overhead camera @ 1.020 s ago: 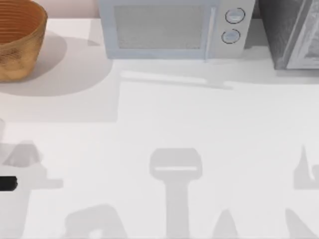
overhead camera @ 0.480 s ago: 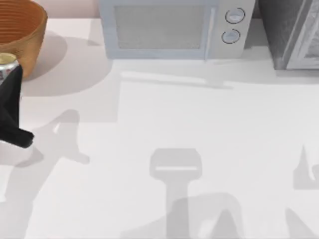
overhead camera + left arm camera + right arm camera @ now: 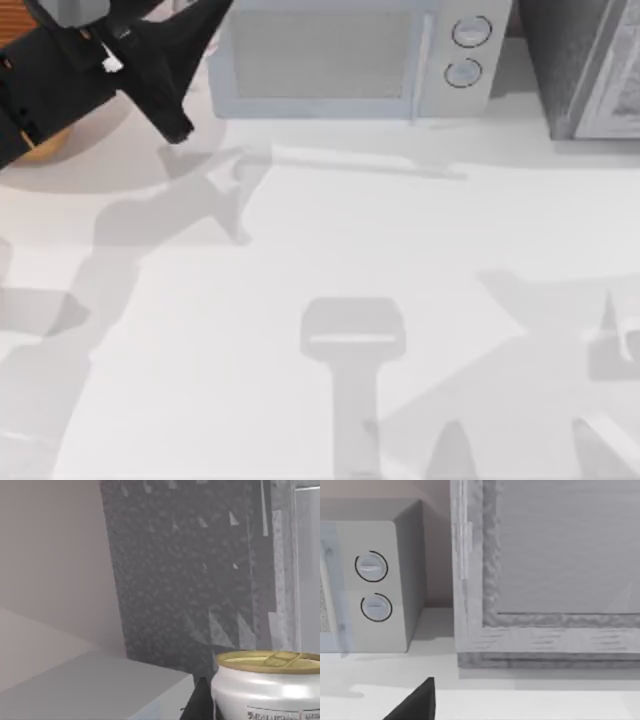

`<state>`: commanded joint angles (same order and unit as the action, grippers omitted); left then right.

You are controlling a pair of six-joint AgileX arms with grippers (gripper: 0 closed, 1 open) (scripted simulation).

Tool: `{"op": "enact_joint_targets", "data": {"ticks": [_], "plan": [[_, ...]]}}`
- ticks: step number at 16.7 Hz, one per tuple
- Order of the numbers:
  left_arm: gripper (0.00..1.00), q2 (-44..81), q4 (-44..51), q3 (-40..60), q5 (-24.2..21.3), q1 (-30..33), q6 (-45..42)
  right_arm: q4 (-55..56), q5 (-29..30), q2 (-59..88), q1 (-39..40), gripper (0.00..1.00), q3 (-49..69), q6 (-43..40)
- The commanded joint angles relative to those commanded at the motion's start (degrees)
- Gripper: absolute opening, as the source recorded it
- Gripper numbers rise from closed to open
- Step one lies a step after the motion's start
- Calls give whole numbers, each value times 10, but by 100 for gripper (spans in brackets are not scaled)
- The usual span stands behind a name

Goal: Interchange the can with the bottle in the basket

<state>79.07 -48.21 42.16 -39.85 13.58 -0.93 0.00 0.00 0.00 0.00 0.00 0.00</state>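
The left gripper (image 3: 178, 62) hangs high over the table's far left corner, its black arm crossing above the basket (image 3: 42, 150), of which a golden-brown sliver of wall shows below the arm. In the left wrist view a dark finger (image 3: 199, 702) lies against the side of the can (image 3: 267, 690), which sits upright in the grasp with its dull gold top showing; the other finger is out of sight, so the width of the grip cannot be told beyond that. The can is thus held up in the air, near the basket rather than in it. Behind it stand a plain pale wall (image 3: 50, 545) and a dark speckled panel. The table (image 3: 400, 250) is white and smooth, crossed by soft grey shadows of the arms, darkest at the left and along the near edge. At the back, right of the basket, stands a pale microwave (image 3: 340, 55) with two round knobs on its right side. Farther right, in the back corner, is a grey speckled cabinet (image 3: 580, 60). The right gripper (image 3: 415, 702) sits low over the table, facing the microwave and cabinet.
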Motion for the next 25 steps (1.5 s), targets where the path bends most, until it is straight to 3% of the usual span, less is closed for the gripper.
{"op": "enact_joint_targets", "data": {"ticks": [6,11,18,25], "plan": [[0,316,-162,165,-164,67,-15,0,0,0,0,100,0,0],[0,509,-237,253,-252,102,-9,0,0,0,0,100,0,0],[0,670,-258,296,-293,103,-4,0,0,0,0,100,0,0],[0,683,-259,299,-294,100,-4,0,0,0,0,100,0,0]]}}
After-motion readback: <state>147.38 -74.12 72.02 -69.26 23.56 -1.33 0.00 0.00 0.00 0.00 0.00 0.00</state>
